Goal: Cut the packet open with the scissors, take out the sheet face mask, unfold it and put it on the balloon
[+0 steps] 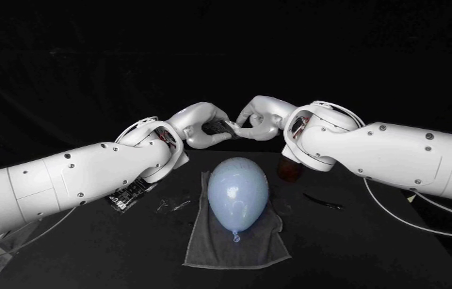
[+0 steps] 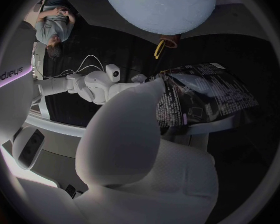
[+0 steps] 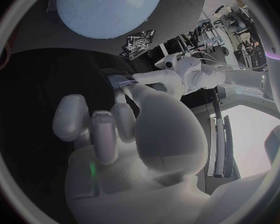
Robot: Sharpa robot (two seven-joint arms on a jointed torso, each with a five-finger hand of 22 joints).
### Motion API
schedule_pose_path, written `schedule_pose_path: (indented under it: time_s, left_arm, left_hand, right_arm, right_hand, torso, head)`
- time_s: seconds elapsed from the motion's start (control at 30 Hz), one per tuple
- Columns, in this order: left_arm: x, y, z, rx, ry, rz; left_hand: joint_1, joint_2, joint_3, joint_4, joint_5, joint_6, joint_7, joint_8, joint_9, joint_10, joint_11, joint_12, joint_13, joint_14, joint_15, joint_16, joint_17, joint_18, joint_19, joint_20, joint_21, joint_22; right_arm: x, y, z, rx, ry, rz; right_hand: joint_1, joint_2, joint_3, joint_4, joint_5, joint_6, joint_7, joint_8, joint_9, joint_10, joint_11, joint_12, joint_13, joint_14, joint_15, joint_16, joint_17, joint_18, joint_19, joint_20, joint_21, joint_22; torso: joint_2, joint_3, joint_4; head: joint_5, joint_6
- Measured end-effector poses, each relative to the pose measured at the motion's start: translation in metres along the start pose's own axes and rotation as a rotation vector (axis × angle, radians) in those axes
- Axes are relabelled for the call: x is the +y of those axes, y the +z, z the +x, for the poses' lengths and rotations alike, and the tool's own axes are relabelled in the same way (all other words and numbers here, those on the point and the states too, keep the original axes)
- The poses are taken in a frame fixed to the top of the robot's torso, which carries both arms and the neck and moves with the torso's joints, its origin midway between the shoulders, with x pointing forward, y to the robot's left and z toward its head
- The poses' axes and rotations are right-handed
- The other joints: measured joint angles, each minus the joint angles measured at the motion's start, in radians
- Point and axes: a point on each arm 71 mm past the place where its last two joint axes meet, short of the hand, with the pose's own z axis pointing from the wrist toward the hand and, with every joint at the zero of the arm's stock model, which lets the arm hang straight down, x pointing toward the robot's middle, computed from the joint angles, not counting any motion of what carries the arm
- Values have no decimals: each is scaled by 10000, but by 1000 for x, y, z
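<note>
Over the black table (image 1: 377, 250), upper middle of frame, your left hand (image 1: 200, 125) grips the packet (image 1: 221, 129) and your right hand (image 1: 258, 119) pinches its edge, straight above the balloon (image 1: 240, 194) lying lengthwise down the centre.

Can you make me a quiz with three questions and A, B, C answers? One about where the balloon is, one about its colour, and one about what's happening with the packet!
1. Where does the balloon lie?
A. on a grey cloth
B. inside a box
C. on a plate

2. What colour is the balloon?
A. red
B. pale blue
C. green

3. What is happening with the packet?
A. it lies flat on the table
B. it is tucked under the balloon
C. the left hand holds it up

Answers:
1 A, the cloth spreads out under it.
2 B, it looks pale blue.
3 C, the left hand grips it above the table.
</note>
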Motion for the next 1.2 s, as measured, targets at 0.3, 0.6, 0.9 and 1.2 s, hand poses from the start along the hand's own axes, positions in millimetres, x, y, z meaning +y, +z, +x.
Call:
schedule_pose_path:
  time_s: [0.3, 0.6, 0.9, 1.2]
  left_arm:
    - [0, 0, 0, 21, -5, -3]
    - [-1, 1, 0, 14, -22, 10]
    - [-1, 2, -2, -103, -204, -52]
    - [5, 1, -5, -378, -487, -515]
  left_hand:
    - [16, 16, 24, 24, 34, -1, 1, -1, 0, 16, -16, 0, 0, 4, -4, 0, 0, -2, 0, 0, 0, 0]
    - [27, 27, 23, 24, 34, -17, 15, -12, 0, 15, -15, 0, 0, 4, -4, 0, 0, -4, -1, 0, 0, 0]
    - [-363, -358, -19, 163, 62, -653, 640, -309, 526, -825, 242, -50, -19, -179, 179, -268, -50, -6, -96, 84, -232, -32]
    - [-933, -260, -3765, 190, 92, -1782, 935, -1295, 119, -1635, 698, -50, 31, -627, 517, -682, -99, -164, -720, 72, -661, -17]
  right_arm:
    - [3, 0, 1, 86, -213, -46]
    - [4, -1, 1, -153, -242, -124]
    - [5, -6, -1, -591, -103, -268]
    - [5, -11, -4, -959, 46, -310]
  right_hand:
    - [136, -138, -50, -140, 1, 265, -112, 139, 72, -30, -78, 98, -10, -19, 10, 0, -7, -1, 44, -44, 31, 62]
    - [617, 122, 420, -575, -52, 788, -467, 695, 296, -29, -401, 884, -31, -15, -311, 47, -4, -12, 187, -263, 137, 220]
    - [584, 285, 842, -674, -59, 786, -469, 855, 295, -32, -469, 1017, -28, -48, -348, 83, 2, -68, 240, -381, 207, 316]
    - [535, 332, 918, -712, -59, 769, -487, 855, 295, -13, -488, 1092, -19, -13, -385, 89, 1, -68, 240, -381, 207, 352]
  torso:
    - [0, 11, -7]
    - [2, 23, -7]
    - [-4, 21, -7]
    - [-5, 16, -7]
  head:
    - [1, -10]
    - [-2, -12]
    - [-16, 16]
    - [-52, 45]
